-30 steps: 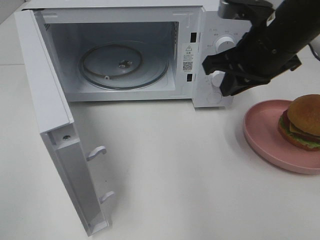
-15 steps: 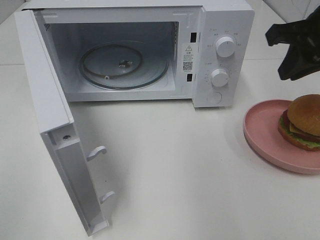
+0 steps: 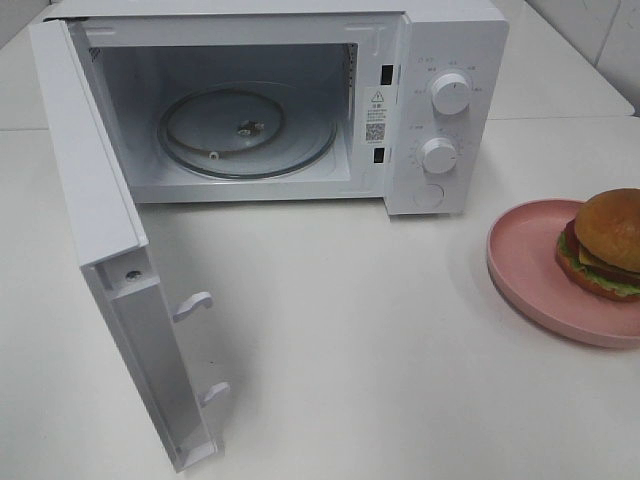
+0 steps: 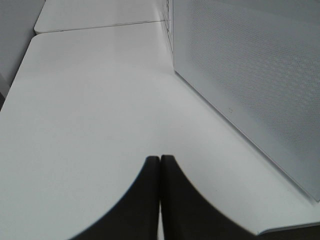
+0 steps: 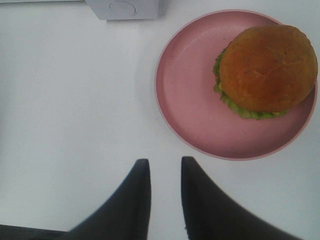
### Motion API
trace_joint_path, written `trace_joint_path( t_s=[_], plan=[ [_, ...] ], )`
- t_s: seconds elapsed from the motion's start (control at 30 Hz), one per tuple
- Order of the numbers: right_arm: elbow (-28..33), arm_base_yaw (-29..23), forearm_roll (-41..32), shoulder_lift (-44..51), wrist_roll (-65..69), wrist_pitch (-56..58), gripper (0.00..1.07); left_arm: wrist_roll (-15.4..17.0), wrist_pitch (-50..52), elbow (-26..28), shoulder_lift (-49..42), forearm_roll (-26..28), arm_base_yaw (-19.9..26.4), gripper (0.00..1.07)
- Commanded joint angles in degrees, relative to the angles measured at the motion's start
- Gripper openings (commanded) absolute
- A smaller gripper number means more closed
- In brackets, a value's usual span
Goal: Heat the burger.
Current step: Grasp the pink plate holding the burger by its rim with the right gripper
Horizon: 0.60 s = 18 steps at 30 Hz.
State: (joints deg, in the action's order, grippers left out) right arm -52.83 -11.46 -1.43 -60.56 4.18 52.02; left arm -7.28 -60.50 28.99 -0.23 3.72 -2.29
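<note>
The burger (image 3: 608, 242) (image 5: 267, 67), with a golden-brown bun and green lettuce at its edge, sits on a round pink plate (image 3: 525, 275) (image 5: 185, 115) at the right of the table. The white microwave (image 3: 440, 110) stands at the back with its door (image 3: 95, 200) swung wide open to the left and its glass turntable (image 3: 245, 130) bare. My right gripper (image 5: 165, 167) hovers above the table beside the plate, open with a narrow gap and nothing in it. My left gripper (image 4: 160, 162) is shut and empty, low over the table beside the microwave's open door. Neither gripper shows in the exterior view.
The open door sticks out toward the table's front left, with two latch hooks (image 3: 195, 303) on its edge. Two knobs (image 3: 452, 93) and a round button sit on the microwave's control panel. White table surface (image 3: 350, 330) lies between microwave and plate.
The right arm has pulled away from in front of the microwave's control panel, moved off to the right and left the exterior view. Its jaws have opened a little.
</note>
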Motion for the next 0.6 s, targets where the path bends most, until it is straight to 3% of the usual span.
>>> trace_joint_path(
  t_s=[0.03, 0.07, 0.13, 0.17, 0.27, 0.6],
  plan=[
    [2.5, 0.2, 0.5, 0.2, -0.6, -1.7, 0.34, -0.1, 0.8, -0.1, -1.2, 0.4, 0.1, 0.00],
    [3.0, 0.2, 0.3, -0.7, -1.0, -2.3, 0.41, -0.1, 0.8, -0.1, -1.2, 0.4, 0.1, 0.00],
    [3.0, 0.2, 0.3, -1.1, -1.3, -2.5, 0.44, -0.1, 0.8, -0.1, -1.2, 0.4, 0.1, 0.00],
    [3.0, 0.2, 0.3, -2.3, -2.3, -3.0, 0.51, -0.1, 0.8, -0.1, -1.2, 0.4, 0.1, 0.00],
    [3.0, 0.2, 0.2, -4.3, -5.1, -4.5, 0.60, -0.1, 0.8, -0.1, -1.2, 0.4, 0.1, 0.00],
    [2.9, 0.0, -5.4, -15.2, -14.4, -8.3, 0.66, -0.1, 0.8, -0.1, -1.2, 0.4, 0.1, 0.00]
  ],
)
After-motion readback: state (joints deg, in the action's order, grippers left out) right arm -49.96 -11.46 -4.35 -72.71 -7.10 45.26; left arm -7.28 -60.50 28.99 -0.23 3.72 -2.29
